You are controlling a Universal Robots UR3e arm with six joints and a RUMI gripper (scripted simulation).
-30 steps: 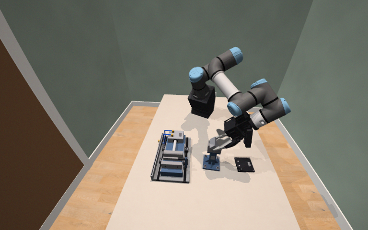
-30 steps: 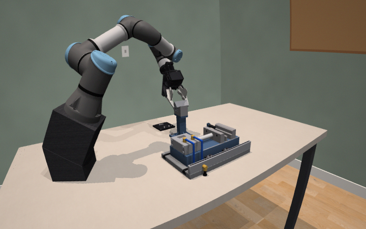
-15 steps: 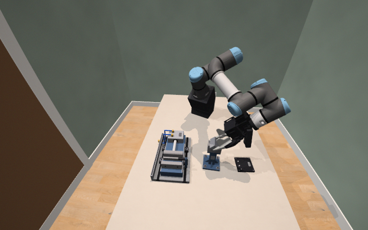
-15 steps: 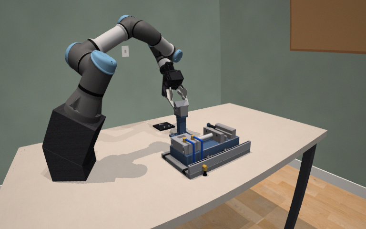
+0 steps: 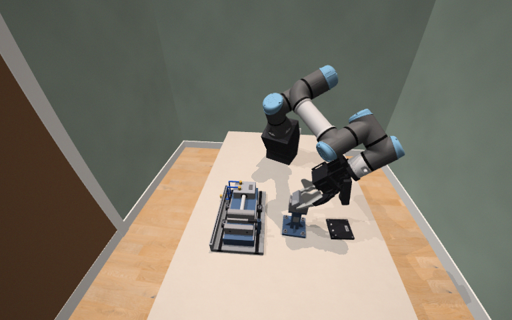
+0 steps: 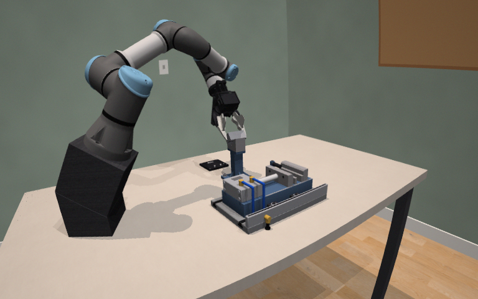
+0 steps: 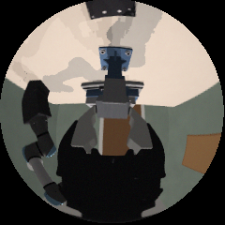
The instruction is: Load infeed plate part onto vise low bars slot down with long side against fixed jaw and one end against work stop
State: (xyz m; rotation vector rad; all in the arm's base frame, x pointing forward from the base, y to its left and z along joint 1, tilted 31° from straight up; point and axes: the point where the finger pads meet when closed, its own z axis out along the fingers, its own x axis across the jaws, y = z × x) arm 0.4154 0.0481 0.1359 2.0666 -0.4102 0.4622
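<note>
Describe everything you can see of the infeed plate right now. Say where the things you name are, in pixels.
The infeed plate (image 5: 339,231) (image 6: 208,165) (image 7: 112,6) is a thin, black, roughly square slab with small pale round fittings and a light marking (image 5: 346,228) on its top. Its material is unclear. It lies flat on the table (image 5: 283,275) (image 6: 151,260) (image 7: 187,80), beside and apart from the V-block stand (image 5: 285,225) (image 6: 236,164) (image 7: 115,70). No part sits on it; only the table appears to touch it. The wrist view cuts it off.
</note>
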